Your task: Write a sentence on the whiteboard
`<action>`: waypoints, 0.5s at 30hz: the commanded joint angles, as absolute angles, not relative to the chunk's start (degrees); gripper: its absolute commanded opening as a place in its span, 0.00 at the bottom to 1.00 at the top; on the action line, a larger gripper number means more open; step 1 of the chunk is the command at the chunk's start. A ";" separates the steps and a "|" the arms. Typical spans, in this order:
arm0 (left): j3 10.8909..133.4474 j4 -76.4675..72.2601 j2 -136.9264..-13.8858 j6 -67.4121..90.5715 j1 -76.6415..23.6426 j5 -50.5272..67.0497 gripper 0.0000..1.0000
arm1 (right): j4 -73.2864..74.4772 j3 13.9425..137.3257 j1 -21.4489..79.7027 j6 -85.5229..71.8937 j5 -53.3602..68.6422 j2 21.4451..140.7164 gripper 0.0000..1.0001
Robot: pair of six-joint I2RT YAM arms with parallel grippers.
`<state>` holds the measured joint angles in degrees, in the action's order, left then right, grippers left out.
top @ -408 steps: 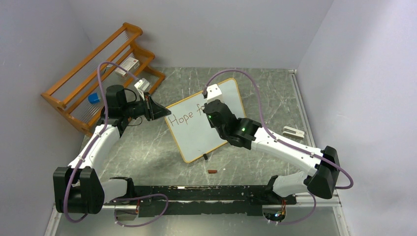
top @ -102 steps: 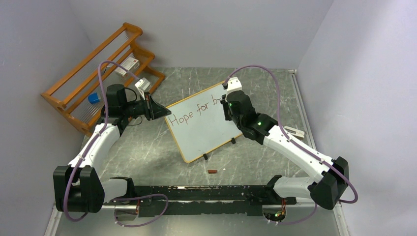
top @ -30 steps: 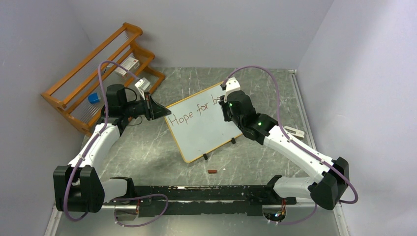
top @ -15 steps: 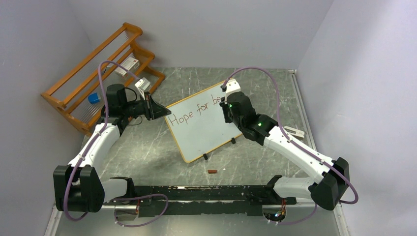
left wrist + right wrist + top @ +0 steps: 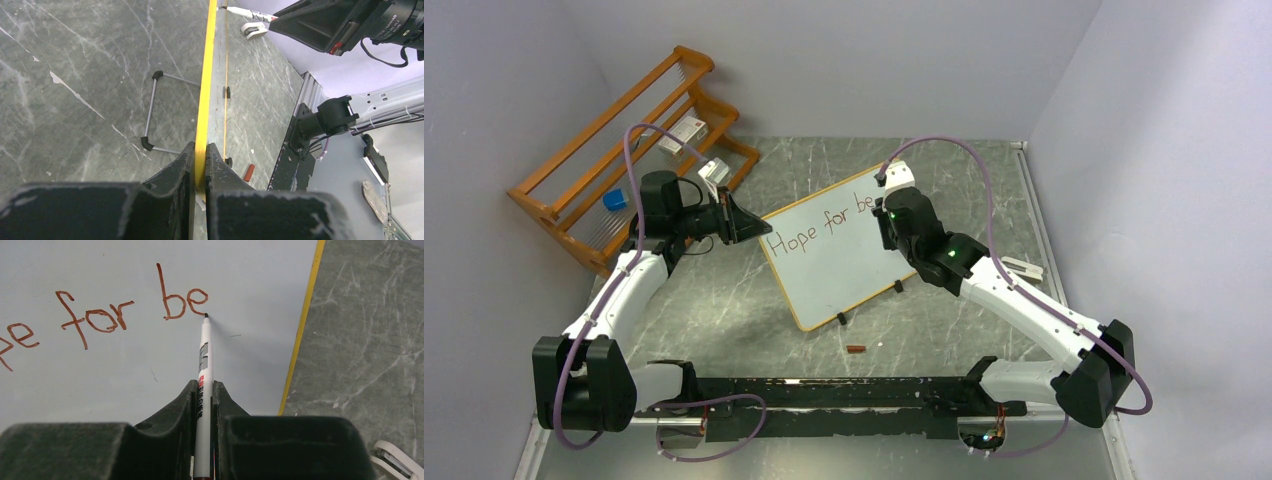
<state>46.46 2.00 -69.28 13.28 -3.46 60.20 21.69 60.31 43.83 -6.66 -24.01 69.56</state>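
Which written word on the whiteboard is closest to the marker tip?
The fragment "be", rightmost on the whiteboard; the marker tip sits beside its last letter; "for" and "Hope" lie further left.

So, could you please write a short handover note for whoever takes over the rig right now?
Left gripper: shut on the rim of the whiteboard, which stands propped on the table.
Right gripper: shut on the marker, its tip at the board by the last "e".
Done: the sentence reads "Hope for be".
Left: finish the word begun with "be" and whatever follows; bare board remains to the right and below.
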 commanded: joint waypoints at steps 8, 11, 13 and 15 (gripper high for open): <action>45.18 7.11 -71.46 9.28 -4.39 56.78 0.05 | 18.95 58.37 43.43 -6.83 -25.82 66.63 0.00; 45.18 7.12 -71.33 9.24 -4.39 56.77 0.05 | 18.38 58.27 43.42 -6.79 -25.40 65.82 0.00; 45.18 7.08 -71.34 9.27 -4.39 56.78 0.05 | 18.28 58.35 43.37 -6.64 -25.76 65.51 0.00; 45.18 7.12 -71.21 9.30 -4.39 56.76 0.05 | 17.92 58.44 43.33 -6.44 -26.04 65.46 0.00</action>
<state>46.46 2.02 -69.28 13.30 -3.46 60.47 20.14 58.70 43.81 -6.63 -25.06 66.96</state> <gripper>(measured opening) 0.116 0.153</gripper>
